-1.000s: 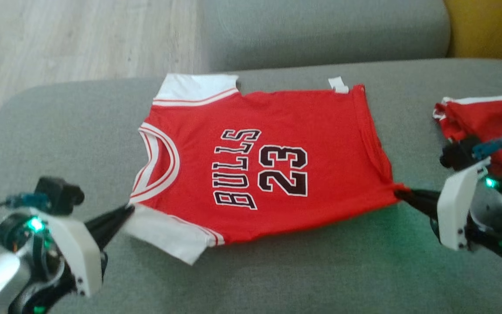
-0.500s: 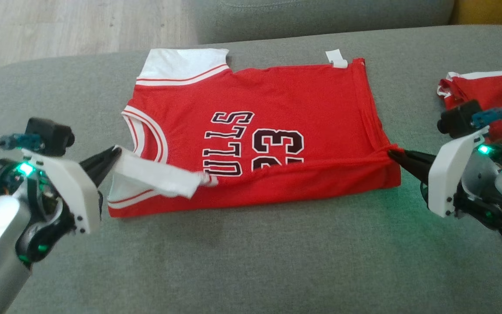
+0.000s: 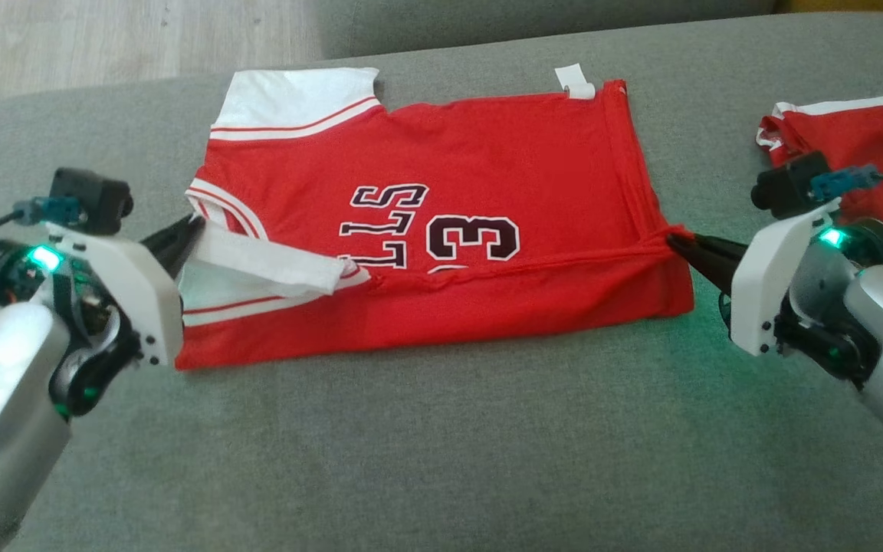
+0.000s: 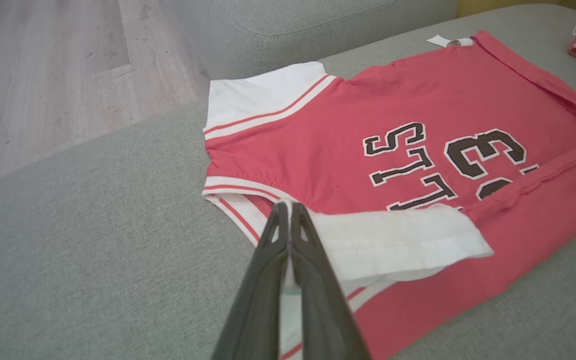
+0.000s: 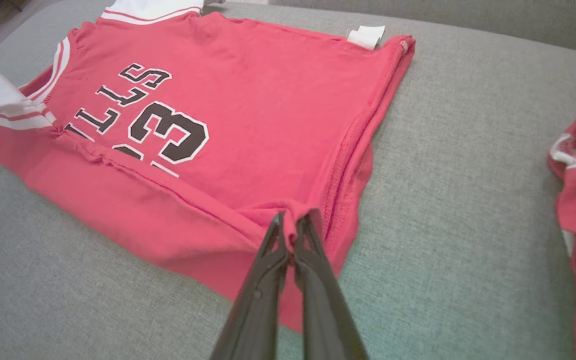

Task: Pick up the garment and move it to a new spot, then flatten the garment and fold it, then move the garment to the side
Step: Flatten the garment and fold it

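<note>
Folded further than half a second earlier, the near edge of the red garment (image 3: 487, 153) covered more of its black lettering, leaving "LLS" and a "3" legible. It lay on a grey sofa (image 3: 411, 460), its doubled edge held up at both ends. The left gripper (image 3: 190, 231) had its fingers clamped on a white sleeve, and the right gripper (image 3: 675, 244) had its fingers clamped on the red hem corner. The head view showed both holds from afar. The left wrist view showed soft sleeve cloth pinched between dark, tapered tips, and the right wrist view showed hem fabric bunched above a stitched seam. White bands with red stripes trimmed the neck and armholes, and a white label (image 3: 573, 80) stuck out at the far hem. The upholstery was a coarse weave. A second red garment (image 3: 863, 138) lay crumpled to the right — pale wooden floor (image 3: 104, 38) showed beyond the sofa.
</note>
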